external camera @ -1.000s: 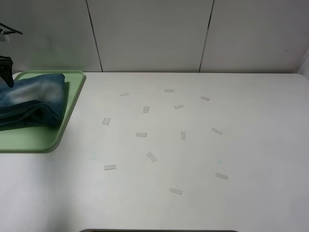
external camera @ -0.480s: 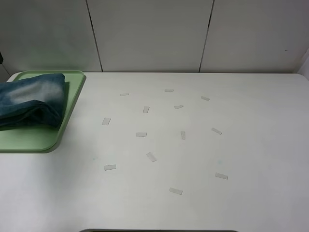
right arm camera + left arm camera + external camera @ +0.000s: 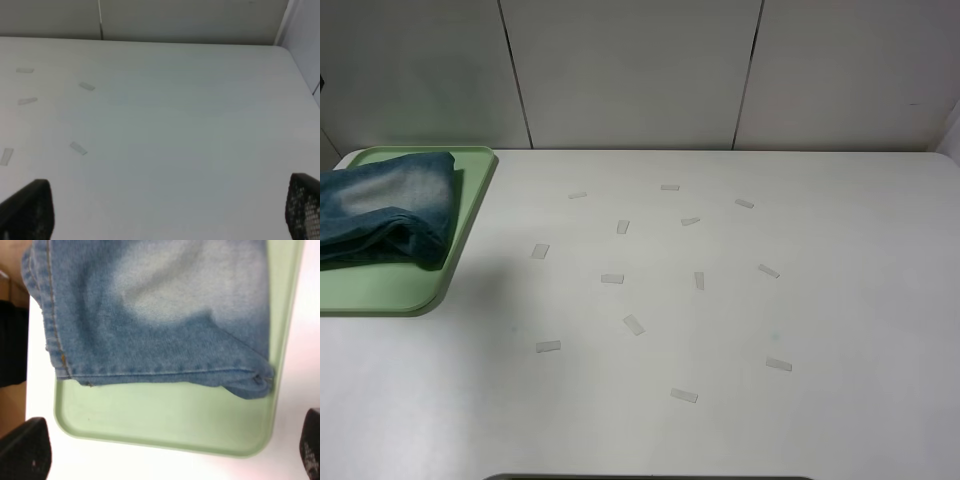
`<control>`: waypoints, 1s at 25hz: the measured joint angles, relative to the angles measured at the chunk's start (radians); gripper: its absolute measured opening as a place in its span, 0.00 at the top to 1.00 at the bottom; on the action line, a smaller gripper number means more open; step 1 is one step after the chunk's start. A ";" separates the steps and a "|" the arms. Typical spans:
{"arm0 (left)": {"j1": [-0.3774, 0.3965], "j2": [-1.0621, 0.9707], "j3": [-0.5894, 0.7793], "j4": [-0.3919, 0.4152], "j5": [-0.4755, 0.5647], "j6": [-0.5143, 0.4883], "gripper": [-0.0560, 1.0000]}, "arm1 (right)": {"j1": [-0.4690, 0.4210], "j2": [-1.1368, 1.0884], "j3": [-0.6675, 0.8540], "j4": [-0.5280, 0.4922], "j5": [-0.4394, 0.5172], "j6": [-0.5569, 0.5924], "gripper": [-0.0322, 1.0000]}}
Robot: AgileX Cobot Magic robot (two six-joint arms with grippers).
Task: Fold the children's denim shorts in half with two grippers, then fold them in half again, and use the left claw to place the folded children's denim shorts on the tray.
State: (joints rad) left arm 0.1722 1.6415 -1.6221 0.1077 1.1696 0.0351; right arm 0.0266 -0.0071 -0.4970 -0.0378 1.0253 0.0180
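One folded bundle, the children's denim shorts (image 3: 385,212), lies lengthwise across the tray (image 3: 405,292) at the desk's (image 3: 720,330) left edge (fold facing inward); both grippers' fingers (image 3: 25,452) (image 3: 25,210) spread wide, empty.

Faded woven denim shorts (image 3: 150,310) lie on a smooth pale-green plastic tray (image 3: 165,420); the table (image 3: 720,320) looks matt white.

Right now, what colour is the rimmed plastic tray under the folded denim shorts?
Pale green; the rectangular plastic tray shows best in the left wrist view, under the blue denim shorts.
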 joint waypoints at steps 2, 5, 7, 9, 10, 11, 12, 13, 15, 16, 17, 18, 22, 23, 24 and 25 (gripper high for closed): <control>-0.003 -0.065 0.046 0.000 0.000 0.011 0.01 | 0.000 0.000 0.000 0.000 0.000 0.000 0.29; -0.003 -0.187 0.150 -0.001 0.001 0.027 0.01 | 0.000 0.000 0.000 0.000 0.000 0.000 0.29; -0.004 -0.284 0.231 -0.009 0.001 0.031 0.01 | 0.000 0.000 0.000 0.000 0.000 0.000 0.29; -0.004 -0.377 0.318 -0.034 0.001 0.039 0.01 | 0.000 0.000 0.000 0.000 0.000 0.000 0.29; -0.004 -0.428 0.360 -0.052 0.002 0.043 0.01 | 0.000 0.000 0.000 0.000 0.000 0.000 0.29; -0.004 -0.479 0.393 -0.068 0.002 0.046 0.01 | 0.000 0.000 0.000 0.000 0.000 0.000 0.29; -0.004 -0.521 0.432 -0.081 0.002 0.050 0.01 | 0.000 0.000 0.000 0.000 0.000 0.000 0.29; -0.004 -0.573 0.468 -0.091 0.002 0.052 0.01 | 0.000 0.000 0.000 0.000 0.000 0.000 0.29; -0.004 -0.670 0.533 -0.108 0.003 0.052 0.02 | 0.000 0.000 0.000 0.000 0.000 0.000 0.29; -0.005 -0.723 0.567 -0.108 0.003 0.052 0.01 | 0.000 0.000 0.000 0.000 0.000 0.000 0.29; -0.006 -0.775 0.600 -0.118 0.003 0.052 0.01 | 0.000 0.000 0.000 0.000 0.000 0.000 0.29; -0.006 -0.825 0.627 -0.129 0.004 0.052 0.01 | 0.000 0.000 0.000 0.000 0.000 0.000 0.29; -0.006 -1.014 0.721 -0.193 0.004 0.052 0.01 | 0.000 0.000 0.000 0.000 0.000 0.000 0.29; -0.006 -1.053 0.735 -0.207 0.004 0.052 0.01 | 0.000 0.000 0.000 0.000 0.000 0.000 0.29; -0.006 -1.097 0.744 -0.220 0.004 0.053 0.01 | 0.000 0.000 0.000 0.000 0.000 0.000 0.29; -0.006 -1.138 0.747 -0.228 0.004 0.053 0.01 | 0.000 0.000 0.000 0.000 0.000 0.000 0.29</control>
State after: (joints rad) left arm 0.1661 0.5040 -0.8749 -0.1206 1.1736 0.0881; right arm 0.0266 -0.0071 -0.4970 -0.0378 1.0253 0.0180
